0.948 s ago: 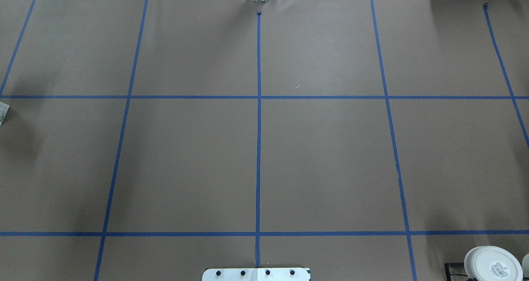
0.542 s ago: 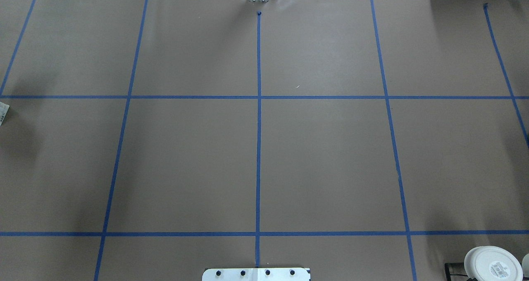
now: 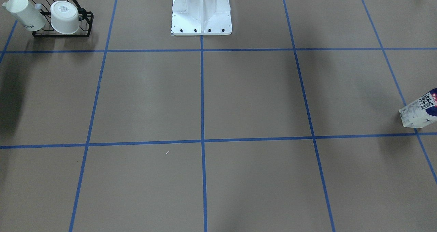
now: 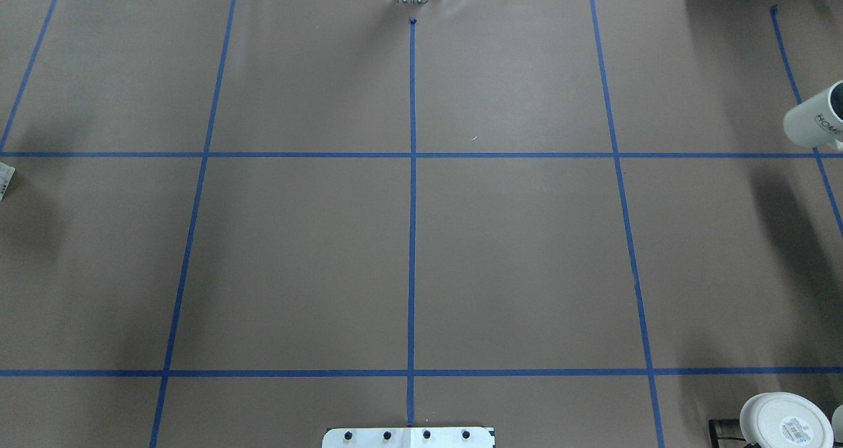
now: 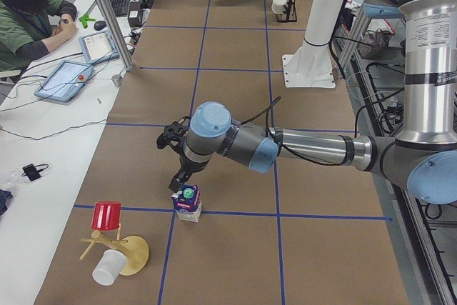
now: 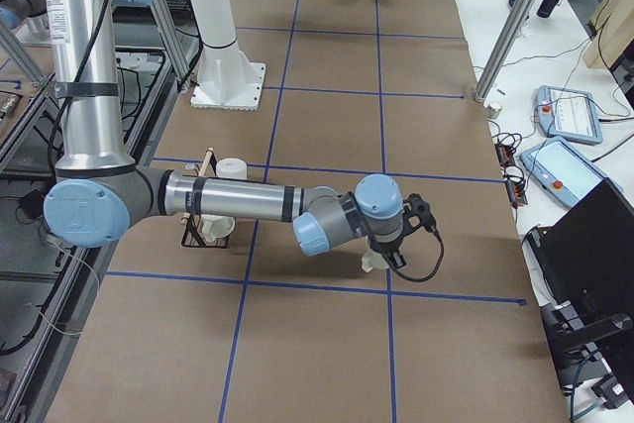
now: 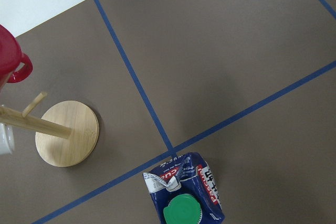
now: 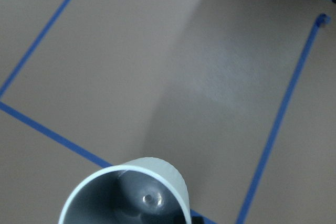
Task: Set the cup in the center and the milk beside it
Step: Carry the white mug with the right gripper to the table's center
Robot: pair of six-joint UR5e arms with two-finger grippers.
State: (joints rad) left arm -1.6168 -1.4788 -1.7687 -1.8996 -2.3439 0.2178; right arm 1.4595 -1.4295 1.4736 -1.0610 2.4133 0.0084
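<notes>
The milk (image 5: 188,201), a navy and white carton with a green cap, stands at the table's far left end; it also shows in the left wrist view (image 7: 184,192) and the front view (image 3: 418,112). My left gripper (image 5: 180,182) hovers just above its cap; I cannot tell if it is open. The cup (image 4: 815,122), white with a dark grey inside (image 8: 131,198) and dark letters on its side, hangs tilted at the right edge, under my right gripper (image 6: 381,250). The jaws are nearly shut, closed on the cup. The center (image 4: 514,257) is bare brown board.
A black wire rack (image 3: 61,32) by the robot's right holds two white cups (image 3: 65,17). A wooden mug tree (image 7: 65,132) with a red cup (image 5: 107,216) stands near the milk. The white robot base (image 3: 201,13) is mid-table. An operator (image 5: 28,19) sits beside the table.
The white cup has come into the overhead view at the right edge, with a new shadow under it. Nothing else on the board has moved.
</notes>
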